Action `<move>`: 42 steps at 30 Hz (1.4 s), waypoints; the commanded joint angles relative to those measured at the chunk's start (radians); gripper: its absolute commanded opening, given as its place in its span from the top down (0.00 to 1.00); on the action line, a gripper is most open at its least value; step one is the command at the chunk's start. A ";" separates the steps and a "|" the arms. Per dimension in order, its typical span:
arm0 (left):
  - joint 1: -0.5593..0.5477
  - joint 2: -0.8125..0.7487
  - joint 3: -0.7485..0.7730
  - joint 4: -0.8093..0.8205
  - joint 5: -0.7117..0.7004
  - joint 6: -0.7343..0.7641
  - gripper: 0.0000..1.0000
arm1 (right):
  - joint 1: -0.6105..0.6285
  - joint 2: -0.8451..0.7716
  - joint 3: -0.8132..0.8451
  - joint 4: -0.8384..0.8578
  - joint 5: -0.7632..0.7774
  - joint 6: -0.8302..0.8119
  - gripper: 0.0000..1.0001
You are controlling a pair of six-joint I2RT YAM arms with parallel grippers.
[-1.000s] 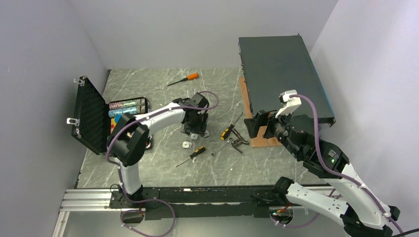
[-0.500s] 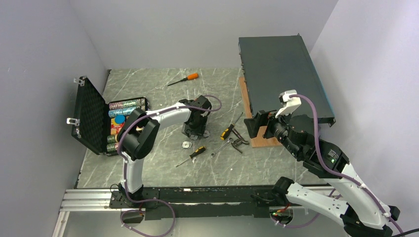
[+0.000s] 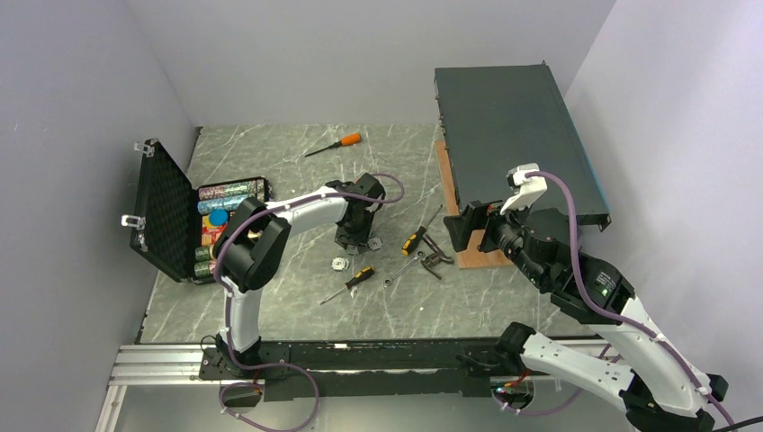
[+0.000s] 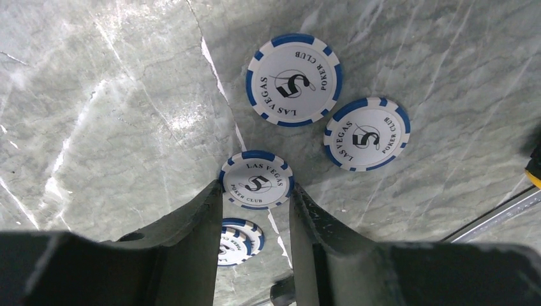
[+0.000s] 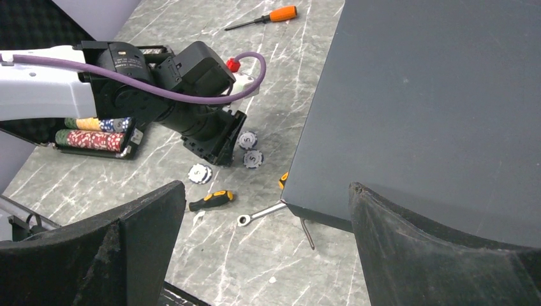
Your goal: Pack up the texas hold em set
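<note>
My left pincer (image 4: 256, 189) stands partly narrowed over the counter (image 4: 96, 95), with a blue-and-white chip (image 4: 257, 180) lying flat between its tips, the rim right at both fingers (image 4: 204, 223); whether they press it I cannot tell. A second chip (image 4: 241, 234) shows lower down in the gap. Beyond, toward the upper right, lie a third chip (image 4: 293, 78) and a fourth chip (image 4: 367, 134), just apart. In the overhead view the open black case (image 3: 166, 211) sits at the left, foam lid upright, rows of chips (image 3: 225, 193) inside. My right pincer (image 5: 266, 188) gapes wide, holding nothing, near the corner of the big dark box (image 5: 434, 95)
</note>
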 commanded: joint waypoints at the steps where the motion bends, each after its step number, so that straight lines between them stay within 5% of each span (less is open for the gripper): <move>1: 0.007 0.005 0.028 0.028 0.014 0.035 0.66 | -0.002 -0.001 0.026 0.005 0.010 -0.002 0.00; 27: 0.008 -0.297 -0.256 0.064 0.024 -0.023 0.66 | -0.002 0.008 0.013 0.023 -0.025 0.013 0.00; 32: 0.033 -0.293 -0.256 0.063 -0.010 -0.012 0.55 | -0.002 0.001 0.016 0.013 -0.023 0.017 0.00; 40: 0.249 -0.259 -0.213 0.087 0.040 0.004 0.22 | -0.002 -0.004 0.004 0.023 -0.033 0.023 0.00; 42: 0.284 -0.227 -0.179 0.087 0.047 0.014 0.21 | -0.002 -0.001 0.001 0.026 -0.036 0.023 0.00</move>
